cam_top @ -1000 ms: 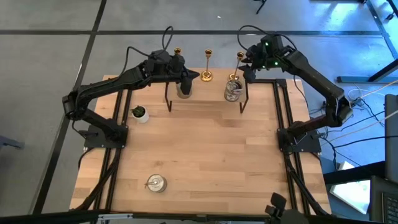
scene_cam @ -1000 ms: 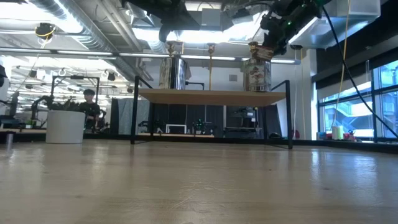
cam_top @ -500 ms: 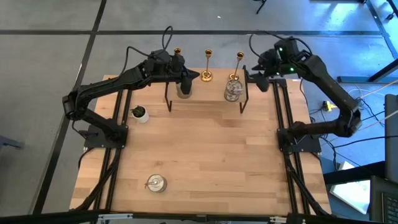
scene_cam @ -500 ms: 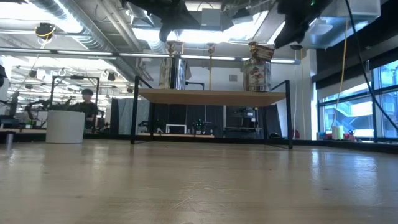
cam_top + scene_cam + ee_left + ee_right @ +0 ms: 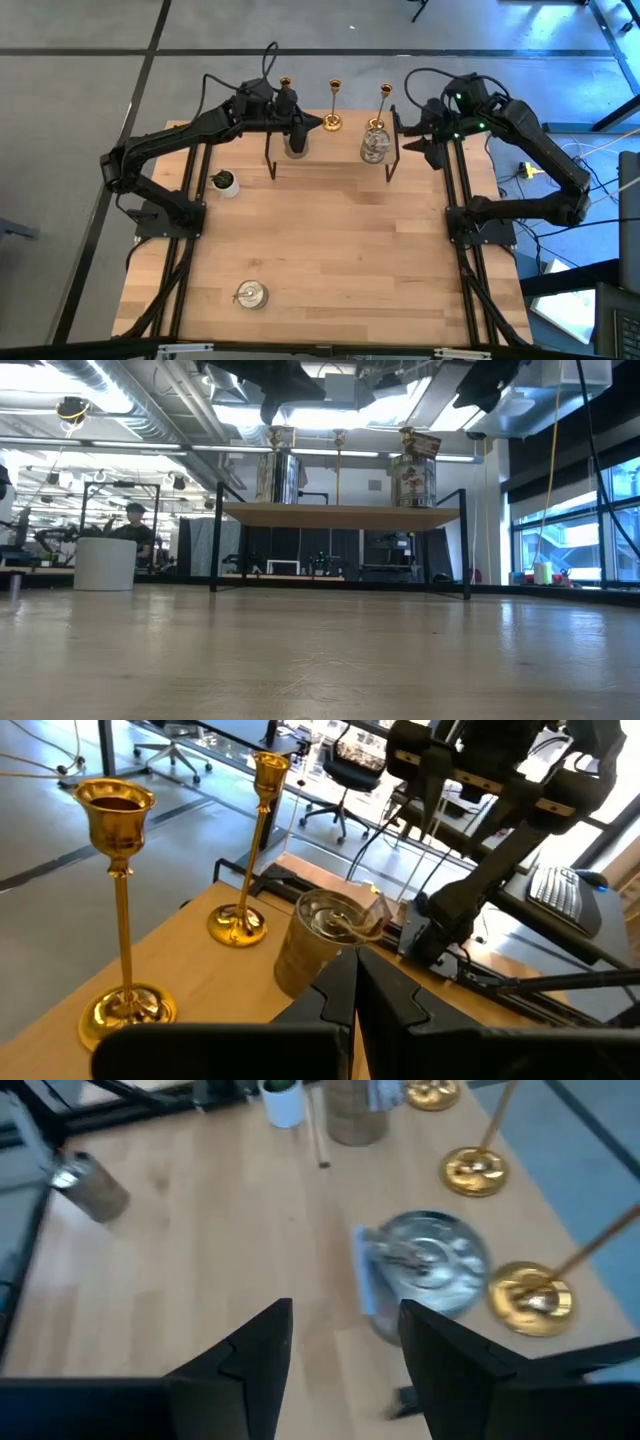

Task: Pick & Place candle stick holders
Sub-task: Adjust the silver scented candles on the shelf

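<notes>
On a raised wooden shelf [image 5: 340,150] at the table's far side stand three gold candle stick holders [image 5: 285,88] [image 5: 333,108] [image 5: 385,96] on their round bases, and two squat silvery-glass ones [image 5: 296,143] [image 5: 375,146]. Another silvery one [image 5: 250,294] lies on the table near the front left. My left gripper [image 5: 316,122] [image 5: 355,990] is shut and hovers over the shelf beside the left silvery holder. My right gripper [image 5: 418,135] [image 5: 345,1350] is open and empty, off the shelf's right end, tipped down toward the right silvery holder [image 5: 425,1275].
A tiny white pot with a green plant [image 5: 224,182] stands on the table left of the shelf. The shelf's black legs [image 5: 272,162] [image 5: 392,160] stand on the tabletop. Bare wood stretches from the shelf to the near edge [image 5: 350,250].
My right gripper has drawn back from the right gold holder on the shelf, toward the table's right and near edges and upward, tipping further down. In the low view it has risen to the top of the picture. The holders stand as before.
</notes>
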### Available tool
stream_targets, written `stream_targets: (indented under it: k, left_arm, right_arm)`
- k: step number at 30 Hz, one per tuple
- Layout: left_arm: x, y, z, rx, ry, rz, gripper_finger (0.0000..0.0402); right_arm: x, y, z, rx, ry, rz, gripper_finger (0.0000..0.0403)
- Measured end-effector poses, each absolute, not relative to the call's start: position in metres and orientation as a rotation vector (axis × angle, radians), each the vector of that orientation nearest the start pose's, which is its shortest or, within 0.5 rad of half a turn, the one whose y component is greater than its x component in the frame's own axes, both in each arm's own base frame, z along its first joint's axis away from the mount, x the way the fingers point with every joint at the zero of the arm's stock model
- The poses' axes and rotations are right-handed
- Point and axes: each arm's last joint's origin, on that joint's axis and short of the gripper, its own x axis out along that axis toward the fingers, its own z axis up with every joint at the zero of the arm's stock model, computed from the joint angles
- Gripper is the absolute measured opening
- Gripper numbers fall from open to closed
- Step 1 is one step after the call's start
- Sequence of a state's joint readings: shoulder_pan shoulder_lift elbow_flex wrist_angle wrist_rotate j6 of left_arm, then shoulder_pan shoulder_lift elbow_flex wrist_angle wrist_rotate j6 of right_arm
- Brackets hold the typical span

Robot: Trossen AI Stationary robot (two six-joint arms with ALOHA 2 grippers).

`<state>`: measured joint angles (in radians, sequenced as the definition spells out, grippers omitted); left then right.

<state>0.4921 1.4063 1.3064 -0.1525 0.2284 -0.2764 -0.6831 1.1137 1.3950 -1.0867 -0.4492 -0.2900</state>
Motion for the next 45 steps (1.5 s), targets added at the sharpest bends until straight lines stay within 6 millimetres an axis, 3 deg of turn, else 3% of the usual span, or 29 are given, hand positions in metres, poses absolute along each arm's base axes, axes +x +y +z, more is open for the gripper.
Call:
stream_targets:
  k: [3, 10, 18, 25, 36, 42, 45]
  left_arm:
    - [0.285, 0.145, 0.375, -0.358, 0.202, 0.274, 0.0002]
    - [0.284, 0.146, 0.375, -0.338, 0.206, 0.259, 0.0002]
    - [0.283, 0.147, 0.375, -0.362, 0.213, 0.236, 0.0002]
    - [0.282, 0.148, 0.375, -0.377, 0.211, 0.233, 0.0002]
    - [0.277, 0.156, 0.373, -0.384, 0.227, 0.256, 0.0002]
    - [0.280, 0.153, 0.371, -0.335, 0.243, 0.216, 0.0002]
    - [0.294, 0.153, 0.356, -0.314, 0.303, 0.196, 0.0002]
  right_arm:
    - [0.152, -0.099, 0.393, 0.207, 0.688, -0.113, 0.0189]
    - [0.155, -0.077, 0.357, 0.357, 0.583, -0.100, 0.0189]
    - [0.170, -0.063, 0.310, 0.399, 0.554, -0.252, 0.0188]
    - [0.182, -0.051, 0.300, 0.450, 0.488, -0.261, 0.0188]
    - [0.200, -0.054, 0.278, 0.472, 0.465, -0.247, 0.0188]
    - [0.203, -0.054, 0.281, 0.501, 0.449, -0.240, 0.0188]
    - [0.204, -0.051, 0.290, 0.440, 0.447, -0.263, 0.0188]
